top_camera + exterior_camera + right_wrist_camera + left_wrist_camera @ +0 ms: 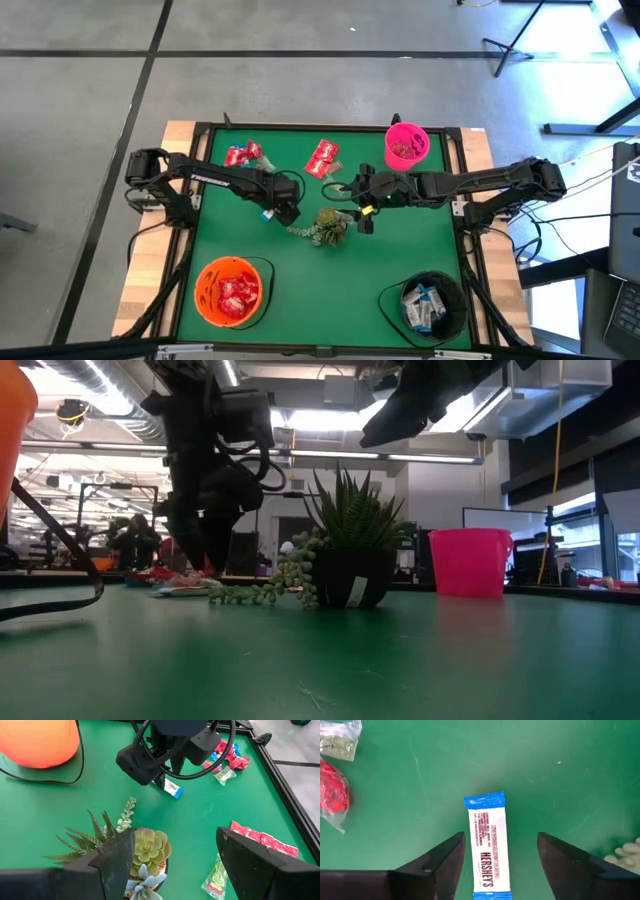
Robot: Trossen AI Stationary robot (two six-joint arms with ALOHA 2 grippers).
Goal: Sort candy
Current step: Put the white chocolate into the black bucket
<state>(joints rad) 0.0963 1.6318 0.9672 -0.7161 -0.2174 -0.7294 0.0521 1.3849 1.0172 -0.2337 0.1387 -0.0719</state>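
The left end effector [499,865] stands low over the green worktop [400,255] with its fingers spread wide on either side of a white-and-blue candy bar [488,845] that lies flat between them, touching neither. Black lettering on the wrapper reads "HERSHEY'S"; the smaller print above it is too fine to read. The right end effector [172,857] hangs wide open and empty above a small potted succulent [147,851] near the worktop's middle. Red candy packets [322,157] lie loose toward the far edge. An orange bowl [231,291] holds red packets, a black bowl [427,304] holds white-and-blue ones, and a pink bowl [406,145] holds small dark pieces.
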